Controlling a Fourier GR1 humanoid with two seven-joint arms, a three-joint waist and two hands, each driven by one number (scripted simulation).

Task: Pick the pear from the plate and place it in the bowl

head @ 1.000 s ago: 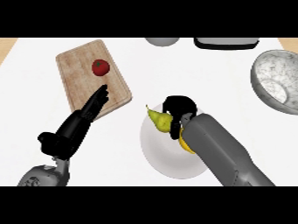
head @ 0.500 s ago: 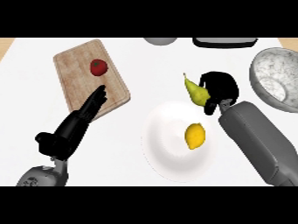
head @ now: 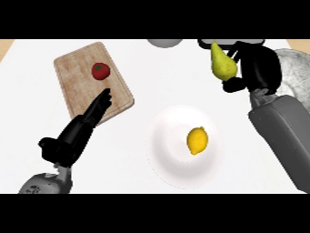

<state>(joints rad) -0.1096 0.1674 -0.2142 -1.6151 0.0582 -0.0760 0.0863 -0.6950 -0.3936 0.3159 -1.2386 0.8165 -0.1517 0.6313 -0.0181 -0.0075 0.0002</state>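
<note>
Fingers of my left hand [head: 77,134] lie straight and relaxed, holding nothing, with the tips over the near edge of the wooden cutting board [head: 83,77]; I judge this hand is only resting, so that it stays out of the way. On the board a red tomato [head: 101,71] sits near the far end, and it has no part in the task. More to the right is the white plate [head: 174,164], and on it only a yellow lemon [head: 197,140] is lying. The pear [head: 222,65] is off the plate, up in the air beyond it, stem end pointing away from me. The fingers of my right hand [head: 258,73] are curled around the pear from its right side, so I carry it above the counter. The grey bowl [head: 305,84] is just to the right of this hand, partly hidden behind it and my forearm. I think the next move is to bring the pear over the bowl's rim before the fingers release.
</note>
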